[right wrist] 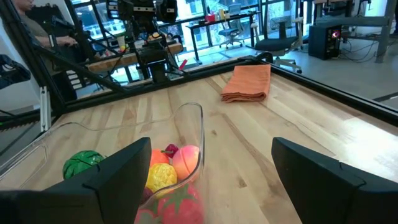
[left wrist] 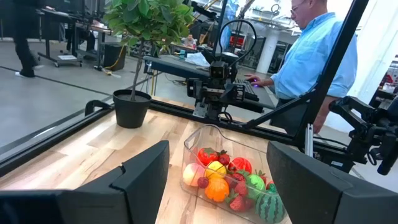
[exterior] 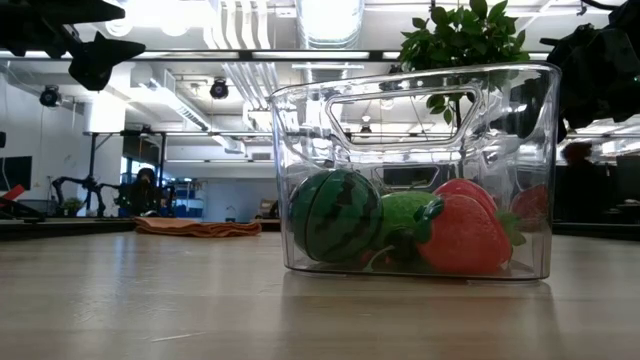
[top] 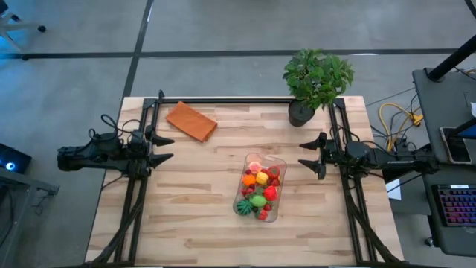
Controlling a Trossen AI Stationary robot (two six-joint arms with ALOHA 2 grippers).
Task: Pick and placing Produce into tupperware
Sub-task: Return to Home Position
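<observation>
Above tabletop (top: pixel 186 216), left gripper (top: pixel 172 148) and right gripper (top: pixel 300 153) gape; tupperware (top: pixel 283 179) seemingly hides lower produce (top: pixel 259 190).

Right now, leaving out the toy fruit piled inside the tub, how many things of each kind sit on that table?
Tub: 1
Potted plant: 1
Orange pad: 1
Total: 3

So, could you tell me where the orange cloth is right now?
In the high view the orange cloth lies on the table left of centre, near the edge with the potted plant, just beyond the left gripper and apart from the tub.
</observation>
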